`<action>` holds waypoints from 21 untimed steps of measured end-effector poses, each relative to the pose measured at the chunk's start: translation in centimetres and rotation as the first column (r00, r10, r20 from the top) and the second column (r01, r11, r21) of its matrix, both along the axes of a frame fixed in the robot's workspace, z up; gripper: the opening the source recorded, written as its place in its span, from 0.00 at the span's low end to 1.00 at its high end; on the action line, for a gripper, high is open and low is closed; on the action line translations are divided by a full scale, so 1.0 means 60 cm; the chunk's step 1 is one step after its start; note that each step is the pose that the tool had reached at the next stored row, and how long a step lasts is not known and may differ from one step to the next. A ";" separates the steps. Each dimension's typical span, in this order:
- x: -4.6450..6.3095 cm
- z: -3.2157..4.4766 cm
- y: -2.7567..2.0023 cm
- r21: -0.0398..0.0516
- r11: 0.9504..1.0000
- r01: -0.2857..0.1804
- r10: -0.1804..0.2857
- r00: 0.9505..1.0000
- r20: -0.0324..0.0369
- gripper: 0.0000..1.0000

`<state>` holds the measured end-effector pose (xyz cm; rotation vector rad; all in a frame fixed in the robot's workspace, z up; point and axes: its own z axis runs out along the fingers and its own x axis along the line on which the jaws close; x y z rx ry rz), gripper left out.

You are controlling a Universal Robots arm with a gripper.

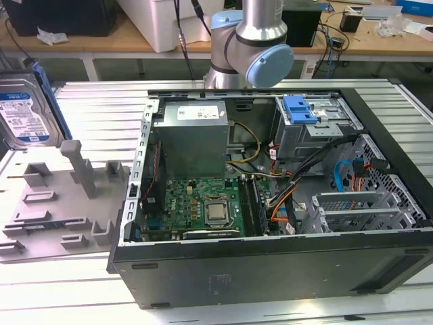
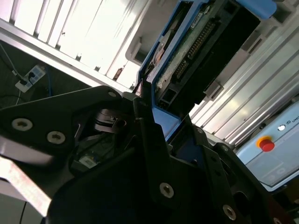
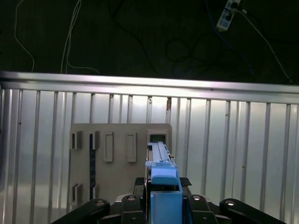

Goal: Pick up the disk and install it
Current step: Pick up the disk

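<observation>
Workshop setting: wooden benches (image 1: 101,42) run along the back, and out front a ribbed metal table (image 1: 101,108) carries everything. Starting at the exterior view's left, there's the disk (image 1: 24,112), standing on edge with its white-and-blue label towards the camera, up over the far end of the grey tray (image 1: 54,203). The tray lies flat on the table, posts and slots pointing up. Moving across, the arm (image 1: 250,40) rises behind an open computer case (image 1: 270,271) lying on its side, with the power supply (image 1: 193,132) and green motherboard (image 1: 203,203) exposed. Further to the exterior view's right, a blue bracket (image 1: 301,112) sits on top of the metal drive cage (image 1: 325,132).

Now the grip. In the second wrist view the gripper (image 2: 170,126) is clamped on the disk (image 2: 196,51). Its black fingers (image 2: 149,135) press in on either side of the blue rail, and the disk's circuit-board side faces this camera. A red button (image 2: 266,143) sits on a pale box (image 2: 275,158) beyond. In the first wrist view the disk (image 3: 163,184) shows edge-on as a blue strip between the fingers of the gripper (image 3: 163,205). It hangs above the tray (image 3: 117,140) and the table (image 3: 233,154), with dark floor (image 3: 140,37) and a power strip (image 3: 227,11) past the table's edge.
</observation>
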<state>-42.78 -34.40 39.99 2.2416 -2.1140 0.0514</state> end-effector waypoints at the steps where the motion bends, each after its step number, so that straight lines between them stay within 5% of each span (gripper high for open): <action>1: 0.000 0.002 0.0000 0.000 1.000 0.000 0.000 1.000 0.000 0.37; 21: 0.000 0.050 -0.0004 0.000 1.000 0.000 0.000 1.000 0.000 0.37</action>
